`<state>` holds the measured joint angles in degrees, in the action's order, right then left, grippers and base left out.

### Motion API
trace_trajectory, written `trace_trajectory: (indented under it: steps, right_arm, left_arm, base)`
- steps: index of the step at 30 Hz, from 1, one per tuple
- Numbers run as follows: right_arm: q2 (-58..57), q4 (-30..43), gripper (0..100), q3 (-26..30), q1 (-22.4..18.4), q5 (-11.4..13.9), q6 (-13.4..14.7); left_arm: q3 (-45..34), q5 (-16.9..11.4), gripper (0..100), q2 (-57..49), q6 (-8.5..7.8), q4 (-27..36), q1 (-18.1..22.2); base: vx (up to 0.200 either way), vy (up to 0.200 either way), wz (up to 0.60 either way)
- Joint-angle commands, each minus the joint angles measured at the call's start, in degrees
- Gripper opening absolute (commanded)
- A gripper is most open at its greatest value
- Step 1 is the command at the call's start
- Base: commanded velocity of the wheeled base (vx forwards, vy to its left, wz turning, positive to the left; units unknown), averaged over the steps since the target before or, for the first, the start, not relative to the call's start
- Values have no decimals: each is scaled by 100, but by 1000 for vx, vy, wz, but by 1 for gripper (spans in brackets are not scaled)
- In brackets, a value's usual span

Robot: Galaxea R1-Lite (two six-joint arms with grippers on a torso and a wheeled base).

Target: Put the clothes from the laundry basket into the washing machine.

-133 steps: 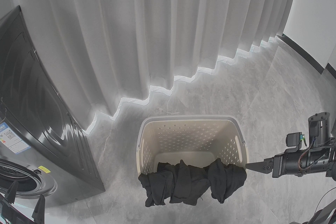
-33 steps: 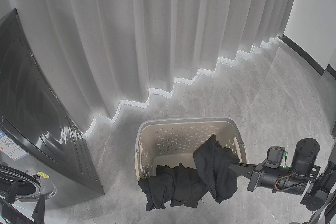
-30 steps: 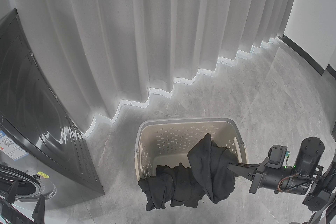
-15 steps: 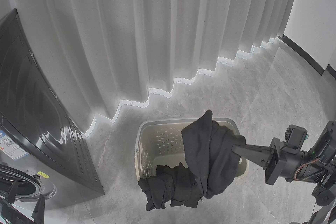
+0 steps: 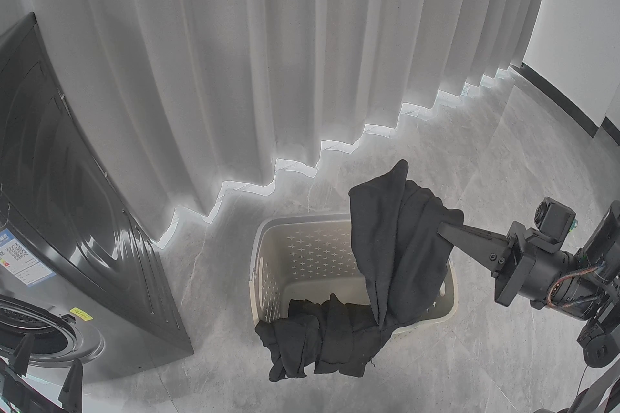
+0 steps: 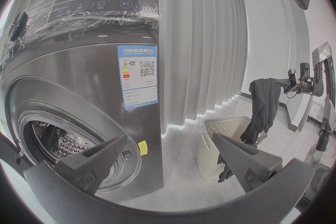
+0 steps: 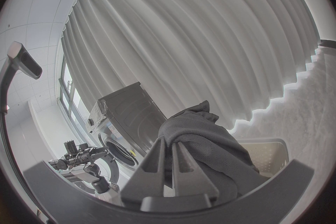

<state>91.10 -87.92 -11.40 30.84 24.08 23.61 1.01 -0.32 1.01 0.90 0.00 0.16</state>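
- Arm on the right stretches out toward the laundry basket. The right gripper is clamped on a dark garment held up above the basket's right side.
- The garment's lower end trails into a dark bundle draped over the basket's near rim.
- The left gripper sits low with its fingers spread wide, facing the washing machine and its open drum.
- The machine's front carries a blue-edged label with a square code, and a small yellow sticker.
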Motion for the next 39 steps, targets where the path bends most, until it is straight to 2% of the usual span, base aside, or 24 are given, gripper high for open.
trace_trajectory:
  steps: [1,9,23,25,32,36,39]
  right_arm:
    - [136,20,0,-99,-70,9,-32]
    - [127,20,0,-205,-140,18,-76]
    - [66,12,0,-249,18,27,-94]
    - [13,20,0,-240,115,36,-94]
    - [-435,29,0,-12,1337,53,-94]
    - [-558,-6,0,-20,1653,159,-111]
    - [-708,20,0,-20,1636,317,-103]
  left_arm:
    - [-101,5,100,-101,-2,0,2]
    - [-101,5,100,-101,6,0,2]
    - [-101,-3,100,-101,6,0,2]
    - [-101,5,100,-101,6,0,2]
    - [-101,5,100,-101,-11,0,2]
    - [-101,-3,100,-101,-29,0,2]
    - [-101,-3,100,-101,-29,0,2]
  base:
    - [0,0,0]
    - [0,0,0]
    - [-200,0,0]
    - [-200,0,0]
    - [-57,0,0]
    - [0,0,0]
    - [0,0,0]
